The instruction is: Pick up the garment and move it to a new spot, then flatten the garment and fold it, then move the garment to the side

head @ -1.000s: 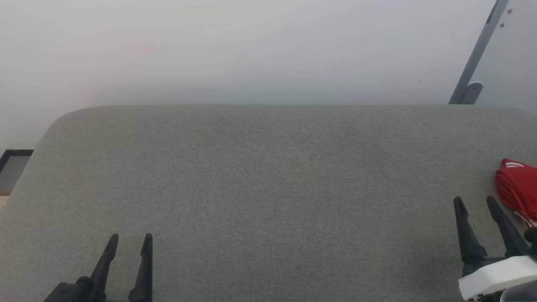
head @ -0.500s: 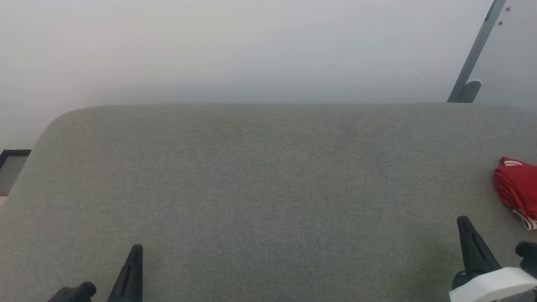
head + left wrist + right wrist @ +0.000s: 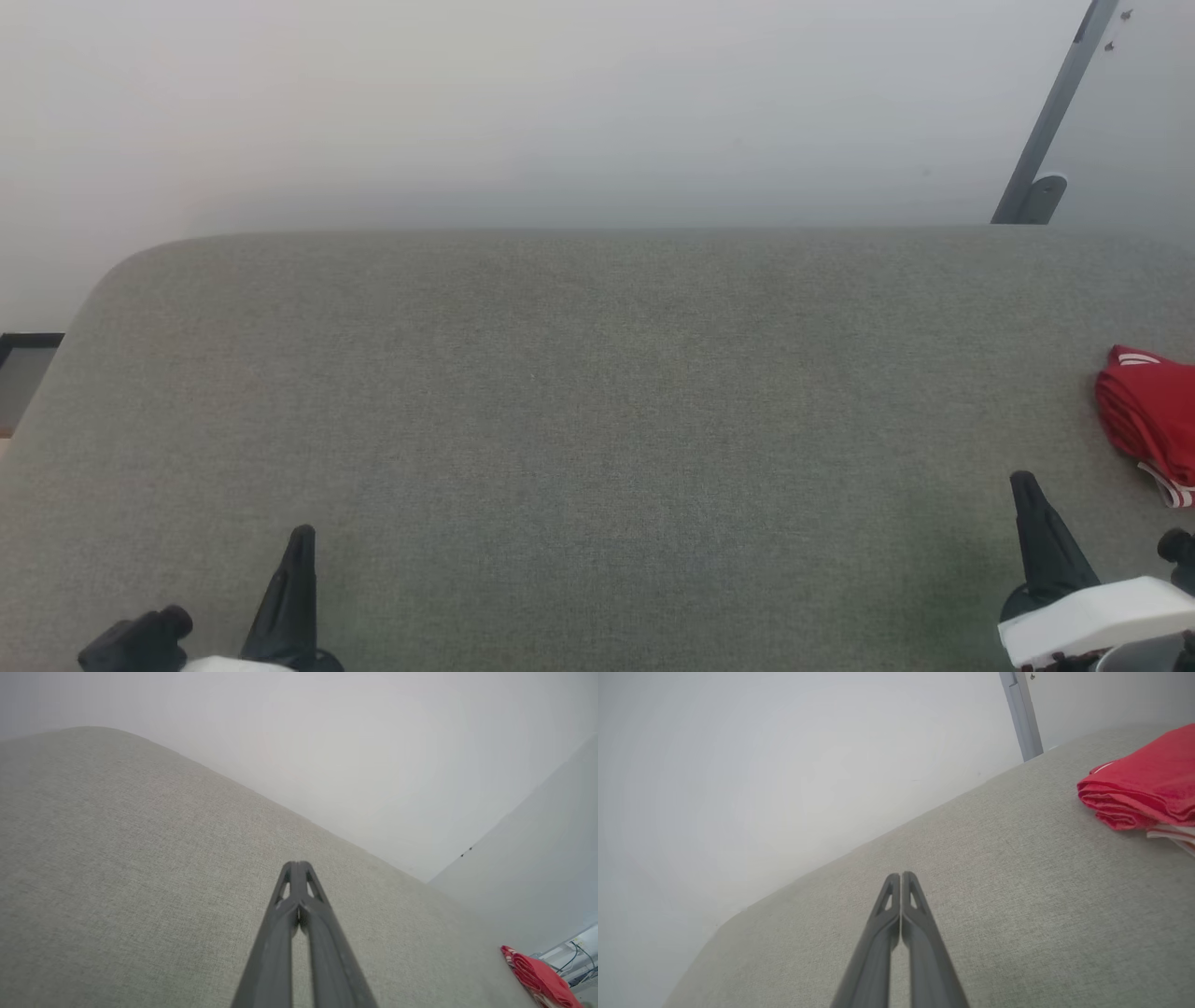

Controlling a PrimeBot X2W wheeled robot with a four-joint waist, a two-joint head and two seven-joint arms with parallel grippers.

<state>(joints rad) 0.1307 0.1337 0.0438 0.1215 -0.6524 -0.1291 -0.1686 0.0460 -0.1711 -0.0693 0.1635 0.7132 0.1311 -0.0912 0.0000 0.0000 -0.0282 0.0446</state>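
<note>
The garment (image 3: 1150, 415) is a red folded bundle with white stripe trim, lying at the right edge of the grey fabric surface (image 3: 597, 401); it also shows as a red garment (image 3: 1143, 793) in the right wrist view and a small red garment (image 3: 537, 977) low right in the left wrist view. My right gripper (image 3: 1025, 483) is shut with nothing in it, left of and nearer than the garment, apart from it. My left gripper (image 3: 302, 537) is shut and empty at the lower left, far from the garment. In each wrist view the gripper fingers meet: left gripper (image 3: 296, 864), right gripper (image 3: 901, 874).
A pale wall rises behind the surface's far edge. A grey metal post (image 3: 1050, 117) leans at the back right. A dark-framed object (image 3: 23, 359) sits off the surface's rounded left corner. The wide grey middle is bare fabric.
Both grippers have gone from open to shut with nothing in them. The right gripper has sunk a little, staying about as far from the garment. The head view has shifted slightly.
</note>
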